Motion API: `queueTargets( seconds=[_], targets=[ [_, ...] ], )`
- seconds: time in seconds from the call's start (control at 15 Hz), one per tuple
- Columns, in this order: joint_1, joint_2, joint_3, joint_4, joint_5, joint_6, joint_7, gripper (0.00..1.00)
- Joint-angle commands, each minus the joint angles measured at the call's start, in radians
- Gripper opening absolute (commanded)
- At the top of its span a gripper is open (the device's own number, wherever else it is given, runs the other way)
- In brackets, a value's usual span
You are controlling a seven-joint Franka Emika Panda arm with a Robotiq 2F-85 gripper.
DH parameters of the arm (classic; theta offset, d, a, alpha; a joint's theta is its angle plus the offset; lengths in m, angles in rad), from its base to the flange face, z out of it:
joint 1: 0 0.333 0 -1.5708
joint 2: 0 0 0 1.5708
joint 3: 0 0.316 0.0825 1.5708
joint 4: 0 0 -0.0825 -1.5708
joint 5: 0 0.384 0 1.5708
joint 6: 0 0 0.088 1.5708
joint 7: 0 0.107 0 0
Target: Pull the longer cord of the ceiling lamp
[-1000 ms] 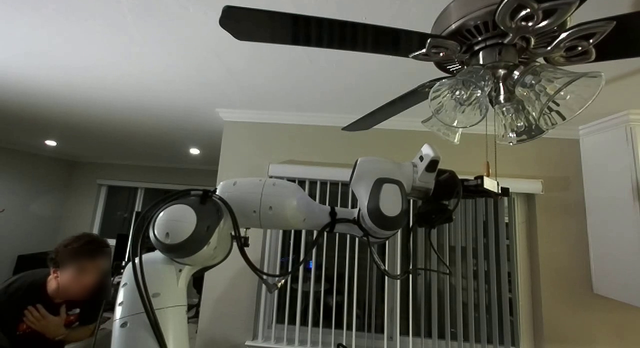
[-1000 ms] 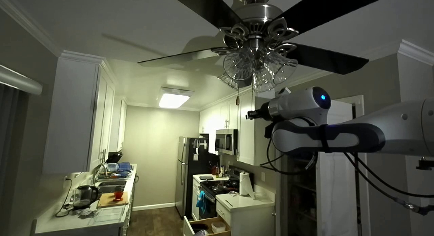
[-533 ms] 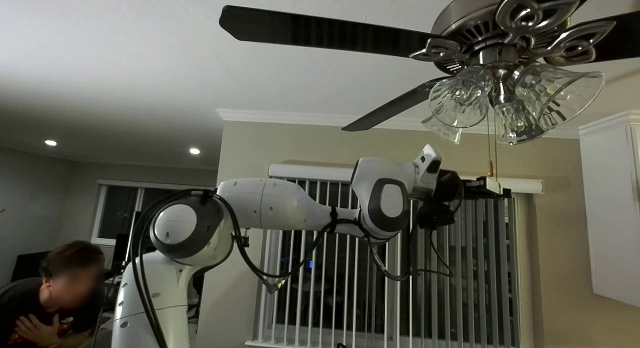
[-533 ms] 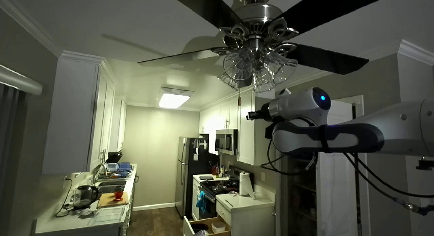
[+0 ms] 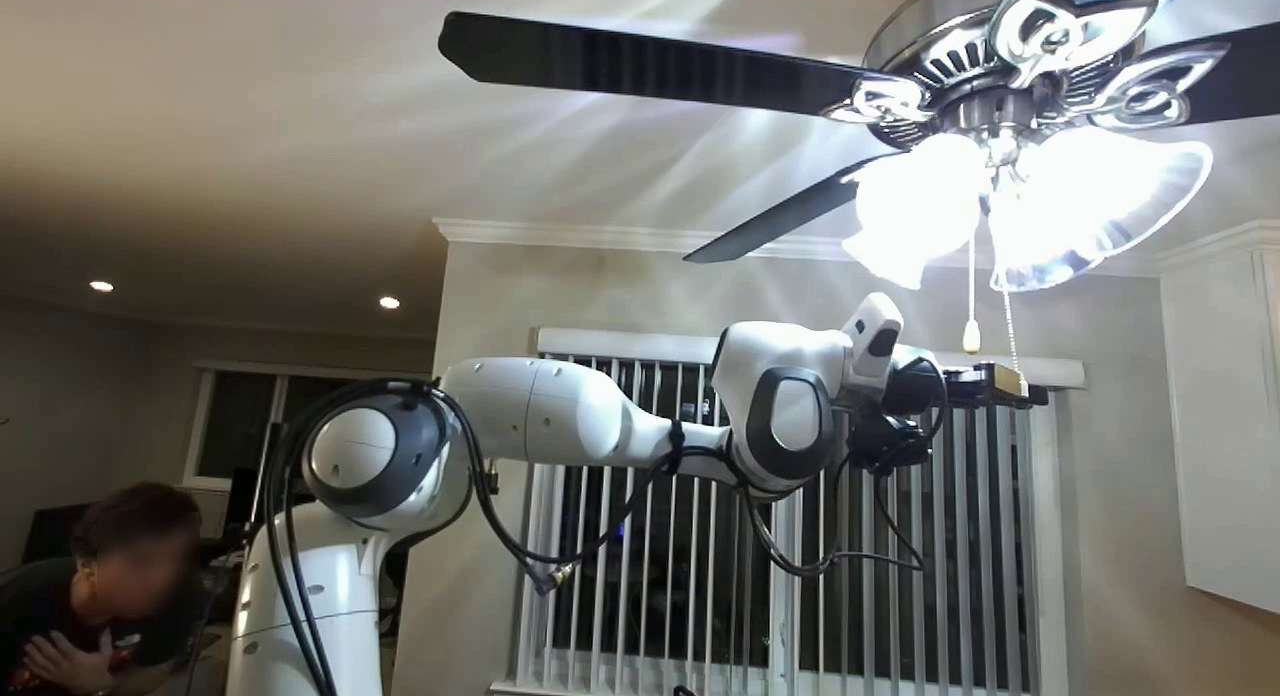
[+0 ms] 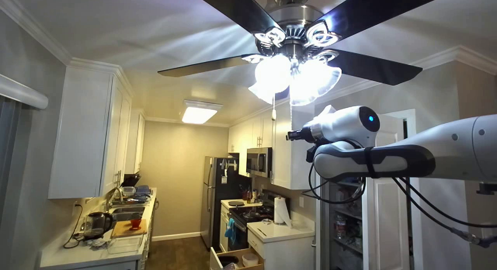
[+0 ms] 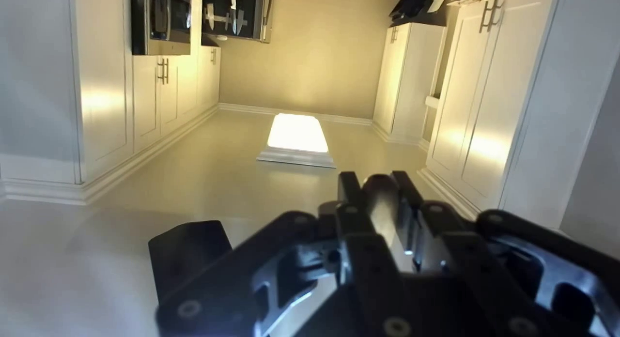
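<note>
Pincer (image 7: 380,181) is gripping the longer pull chain (image 5: 1009,321) below the ceiling-fan light (image 6: 293,49). Light's glowing; pull's likely finishing. Next, probably: easing up, letting go.

White cabinets (image 6: 83,134) either side of a beige wall (image 6: 174,177), a bright ceiling panel (image 6: 199,115) above brown floor (image 6: 172,252)

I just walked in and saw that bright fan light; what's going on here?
A robot arm has its gripper shut on the end of the longer cord of the ceiling lamp. The shorter cord hangs free beside it. The lamp is brightly lit, so the pull looks done, though the cord isn't let go yet.
</note>
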Motion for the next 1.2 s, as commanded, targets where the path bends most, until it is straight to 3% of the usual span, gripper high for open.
queueTargets(
  seconds=[0.0,0.07,0.33,0.6,0.67,0.73,1.0,1.13],
  targets=[
    [0.030,0.019,-0.002,-0.037,0.008,-0.001,-0.005,0.44],
    [0.038,0.020,-0.005,-0.035,0.008,0.000,-0.009,0.45],
    [0.091,0.013,-0.032,-0.079,0.018,-0.037,-0.015,0.70],
    [0.228,-0.010,-0.119,-0.149,0.048,-0.109,-0.044,0.96],
    [0.279,-0.015,-0.148,-0.167,0.059,-0.136,-0.055,0.98],
    [0.368,-0.011,-0.220,-0.186,-0.015,-0.172,-0.001,1.00],
    [0.633,-0.067,-0.438,-0.278,-0.047,-0.320,-0.007,1.00],
    [0.719,-0.108,-0.532,-0.322,-0.056,-0.375,-0.014,1.00]
  ],
)
